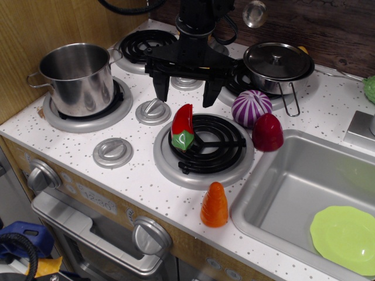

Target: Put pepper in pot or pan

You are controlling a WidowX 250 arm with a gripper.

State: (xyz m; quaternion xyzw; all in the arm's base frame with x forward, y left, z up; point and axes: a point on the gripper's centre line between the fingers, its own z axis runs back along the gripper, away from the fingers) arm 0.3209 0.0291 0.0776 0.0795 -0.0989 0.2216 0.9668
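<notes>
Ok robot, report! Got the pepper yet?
Gripper open, empty, above the pepper. Pepper on front burner. Pot empty, far left. Path clear.

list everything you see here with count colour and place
pot: 1, steel, open, front left burner
pepper: 1, red with green end, front burner, left side
lidded pan: 1, steel, back right burner
striped ball: 1, purple and white, right of front burner
dome toy: 1, dark red, by sink edge
cone toy: 1, orange, front counter edge
plate: 1, light green, in sink
sink: 1, grey, right
burners: 4, black coils
gripper: 1, black, fingers open, above pepper
</notes>
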